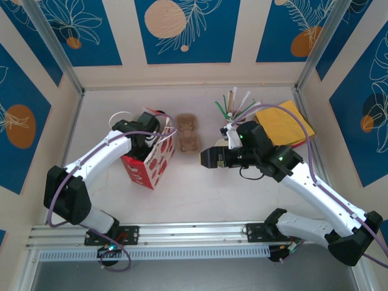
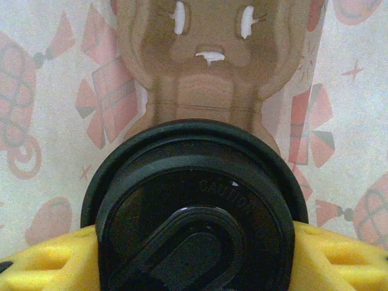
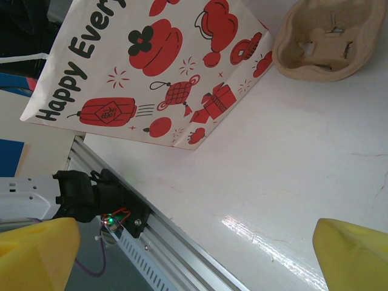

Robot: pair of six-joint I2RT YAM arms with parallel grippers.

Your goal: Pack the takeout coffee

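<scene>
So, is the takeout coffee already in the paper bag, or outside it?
In, it seems: the takeout coffee, lid up between yellow fingers, has the bag's printed paper on both sides.

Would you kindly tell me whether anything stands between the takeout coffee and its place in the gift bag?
Nothing visible blocks it. The left tool grips the takeout coffee amid the bag's printed walls; just beyond lies a brown pulp carrier, likely its seat.
</scene>
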